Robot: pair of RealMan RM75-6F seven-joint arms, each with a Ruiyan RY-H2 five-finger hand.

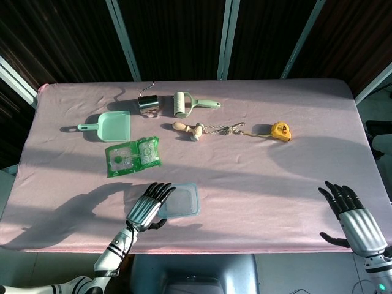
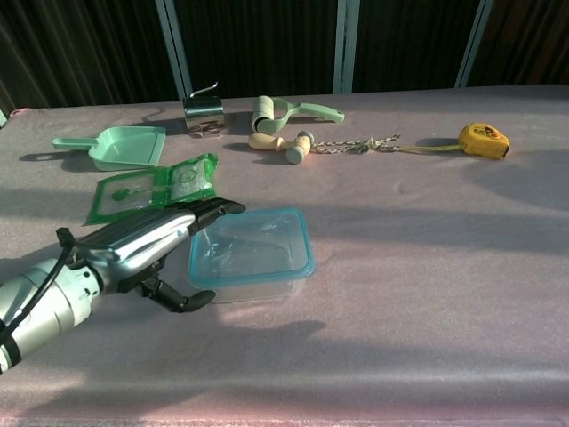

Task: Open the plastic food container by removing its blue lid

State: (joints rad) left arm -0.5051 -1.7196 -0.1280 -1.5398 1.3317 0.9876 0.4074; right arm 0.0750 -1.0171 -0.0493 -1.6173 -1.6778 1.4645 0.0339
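I bring my left hand (image 2: pixel 147 240) alongside the plastic food container (image 2: pixel 252 256), fingers apart and extended over its near-left edge, gripping nothing. The blue lid (image 2: pixel 307 249) is still seated on the clear box, so removal remains undone. My right hand (image 1: pixel 352 217) hovers well apart, spread and empty.

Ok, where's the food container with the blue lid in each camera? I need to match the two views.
Head view: the food container sits near the table's front edge, left of centre, beside the left robot hand.
Chest view: the container is in the middle, left of centre, the same hand at its left side.
Shared landmark: the green packet lies just behind it to the left.
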